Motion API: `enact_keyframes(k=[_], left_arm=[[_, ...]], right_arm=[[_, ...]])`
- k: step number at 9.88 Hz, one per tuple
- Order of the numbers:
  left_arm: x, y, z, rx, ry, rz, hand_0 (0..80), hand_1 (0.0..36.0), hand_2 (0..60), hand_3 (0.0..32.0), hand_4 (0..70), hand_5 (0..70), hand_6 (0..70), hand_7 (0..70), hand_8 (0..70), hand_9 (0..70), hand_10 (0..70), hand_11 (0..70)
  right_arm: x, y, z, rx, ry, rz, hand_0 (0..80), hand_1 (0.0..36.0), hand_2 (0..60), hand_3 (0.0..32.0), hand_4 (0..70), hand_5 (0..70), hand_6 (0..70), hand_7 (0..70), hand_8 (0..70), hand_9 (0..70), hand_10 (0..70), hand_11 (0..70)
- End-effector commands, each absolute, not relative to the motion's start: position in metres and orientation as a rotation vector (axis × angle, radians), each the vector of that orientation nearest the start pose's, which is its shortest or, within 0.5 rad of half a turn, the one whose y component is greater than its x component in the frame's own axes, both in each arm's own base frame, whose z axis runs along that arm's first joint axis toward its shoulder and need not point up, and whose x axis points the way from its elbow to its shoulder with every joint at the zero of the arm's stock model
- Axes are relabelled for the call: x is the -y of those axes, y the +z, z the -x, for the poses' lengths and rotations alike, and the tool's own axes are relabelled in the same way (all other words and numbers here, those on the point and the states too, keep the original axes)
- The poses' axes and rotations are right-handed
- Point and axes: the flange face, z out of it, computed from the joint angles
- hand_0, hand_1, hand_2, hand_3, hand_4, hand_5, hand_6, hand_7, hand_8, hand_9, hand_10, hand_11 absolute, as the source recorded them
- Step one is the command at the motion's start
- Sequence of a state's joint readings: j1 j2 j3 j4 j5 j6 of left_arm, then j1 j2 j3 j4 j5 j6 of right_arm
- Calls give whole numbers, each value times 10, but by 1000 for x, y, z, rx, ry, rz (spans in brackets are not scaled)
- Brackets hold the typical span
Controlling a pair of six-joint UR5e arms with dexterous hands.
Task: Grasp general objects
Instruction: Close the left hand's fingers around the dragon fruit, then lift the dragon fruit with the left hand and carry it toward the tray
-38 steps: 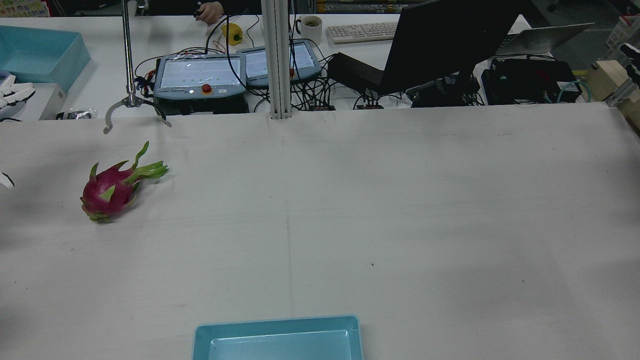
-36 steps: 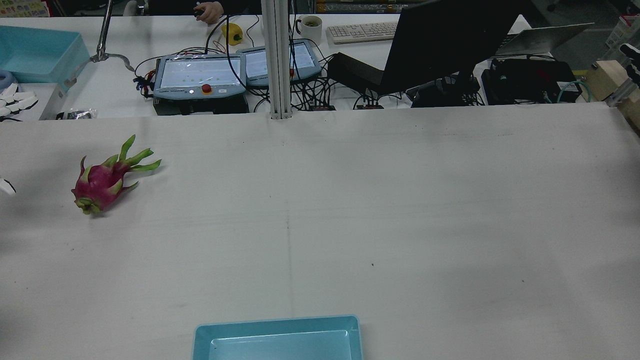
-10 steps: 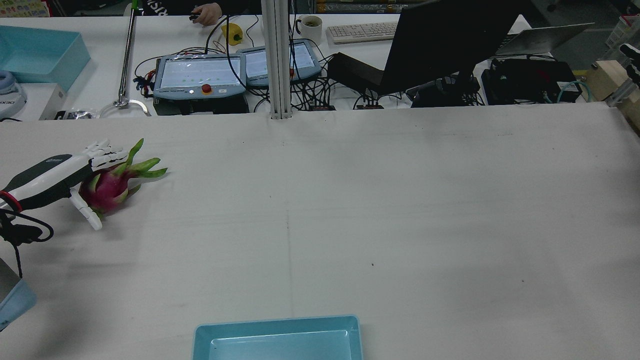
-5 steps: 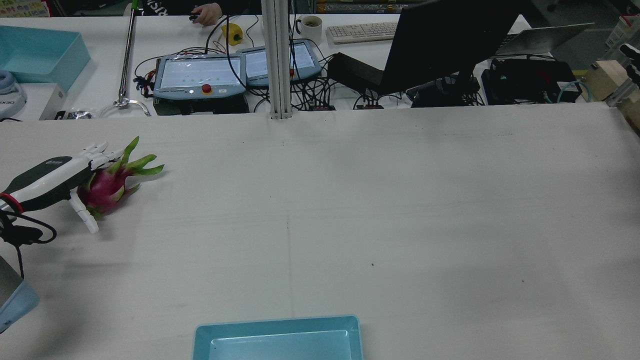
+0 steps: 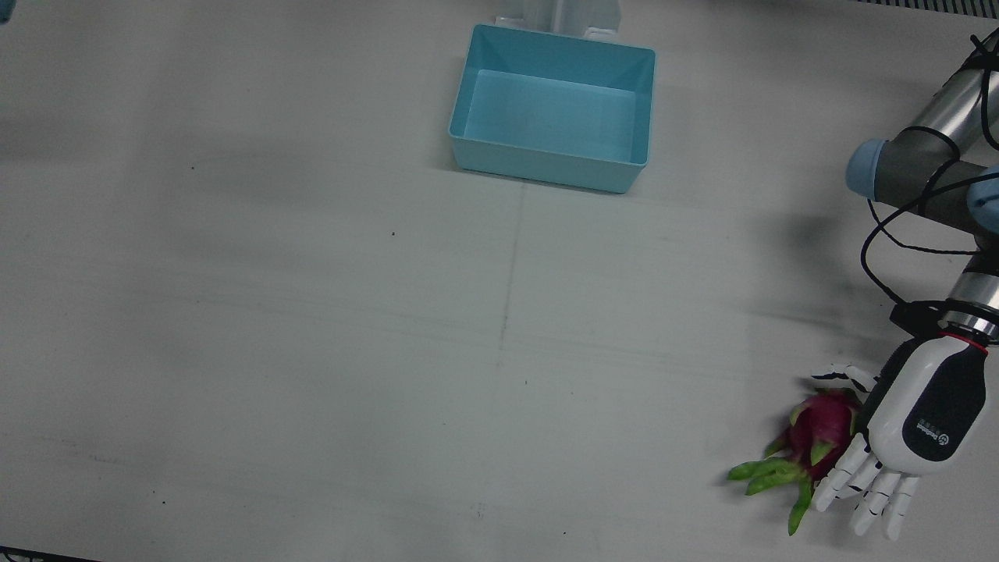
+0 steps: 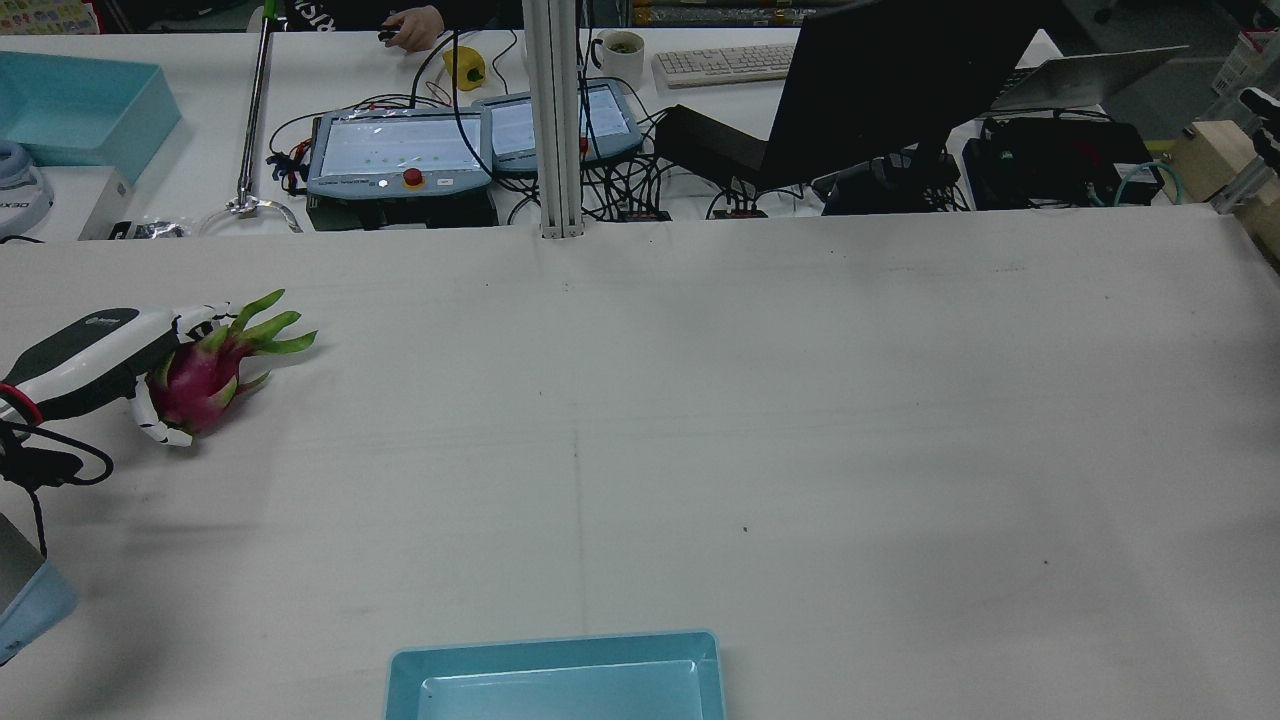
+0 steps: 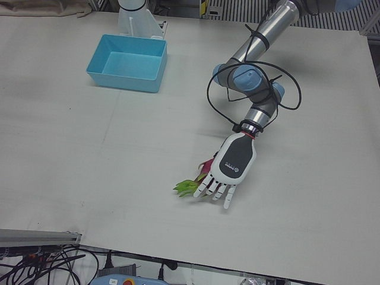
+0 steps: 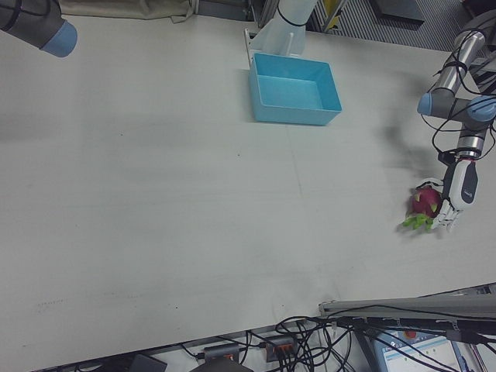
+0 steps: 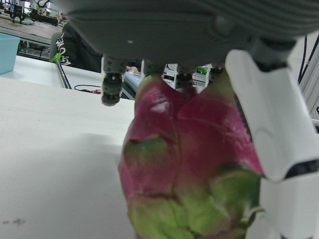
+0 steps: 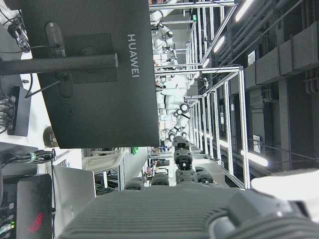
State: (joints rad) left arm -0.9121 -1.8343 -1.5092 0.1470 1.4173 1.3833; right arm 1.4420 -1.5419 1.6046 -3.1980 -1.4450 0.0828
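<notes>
- Left hand (image 5: 909, 434): palm against the side of the dragon fruit (image 5: 819, 425), at the bench's far-left corner on the operators' side. The long fingers (image 5: 876, 490) reach over the fruit's leafy end and are only partly curled; the thumb (image 6: 158, 429) hooks round the opposite side. In the left hand view the thumb (image 9: 276, 119) lies against the red skin and the fingertips stand just above the fruit. The hand cups the fruit; a firm clamp cannot be confirmed.
- Dragon fruit: lying on its side on the bench (image 5: 312, 328), red body against the palm, green leaf tips (image 6: 272, 331) projecting past the fingers toward the operators' edge. Whether it touches the bench or sits slightly raised cannot be told.
- Left arm (image 7: 255, 89): reaches in from the robot side, with a black cable looped round the wrist.
- Right hand: seen as a dark grey edge (image 10: 164, 209) with extended fingertips and a white thumb in its own camera, which faces a monitor back.
- Blue bin (image 5: 552, 105): empty, at the centre of the bench on the robot's side, well apart from the fruit.
</notes>
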Motion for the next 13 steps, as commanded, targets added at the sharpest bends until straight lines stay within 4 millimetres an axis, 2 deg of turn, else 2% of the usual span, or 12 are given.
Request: enact_keyframes(k=[1, 2, 4, 5, 6, 9, 10, 12, 13], left_arm=[[565, 584, -248, -1563, -959, -730, 582, 277, 376, 22, 1, 242, 296, 665, 349, 411, 518, 700], [565, 581, -249, -1574, -962, -720, 569, 283, 457, 0, 31, 246, 334, 682, 364, 435, 559, 700], [564, 570, -250, -1622, -1001, -669, 553, 262, 452, 0, 69, 241, 384, 689, 392, 445, 571, 700], [564, 568, -254, -1671, -1015, -603, 555, 256, 443, 0, 83, 240, 421, 692, 408, 462, 623, 700], [569, 554, -263, -1733, -990, -523, 569, 266, 457, 0, 100, 249, 447, 700, 413, 476, 643, 700], [577, 522, -283, -1905, -965, -278, 590, 289, 509, 0, 167, 287, 508, 700, 442, 500, 647, 700], [580, 506, -292, -1968, -921, -192, 595, 292, 516, 0, 181, 297, 517, 700, 452, 506, 642, 700], [584, 453, -306, -2088, -844, -35, 604, 300, 526, 0, 203, 317, 538, 700, 465, 520, 641, 700], [582, 428, -313, -2119, -797, 29, 619, 307, 527, 0, 227, 351, 563, 700, 482, 531, 632, 700]], right_arm=[[518, 662, -80, -2187, -2174, -95, 0, 0, 0, 0, 0, 0, 0, 0, 0, 0, 0, 0], [518, 661, -80, -2188, -2172, -95, 0, 0, 0, 0, 0, 0, 0, 0, 0, 0, 0, 0], [518, 662, -80, -2187, -2174, -95, 0, 0, 0, 0, 0, 0, 0, 0, 0, 0, 0, 0], [518, 662, -80, -2187, -2174, -95, 0, 0, 0, 0, 0, 0, 0, 0, 0, 0, 0, 0], [518, 662, -80, -2187, -2174, -95, 0, 0, 0, 0, 0, 0, 0, 0, 0, 0, 0, 0], [518, 661, -80, -2188, -2172, -95, 0, 0, 0, 0, 0, 0, 0, 0, 0, 0, 0, 0], [518, 662, -80, -2187, -2174, -95, 0, 0, 0, 0, 0, 0, 0, 0, 0, 0, 0, 0], [518, 661, -80, -2188, -2172, -95, 0, 0, 0, 0, 0, 0, 0, 0, 0, 0, 0, 0], [518, 661, -80, -2188, -2172, -95, 0, 0, 0, 0, 0, 0, 0, 0, 0, 0, 0, 0]])
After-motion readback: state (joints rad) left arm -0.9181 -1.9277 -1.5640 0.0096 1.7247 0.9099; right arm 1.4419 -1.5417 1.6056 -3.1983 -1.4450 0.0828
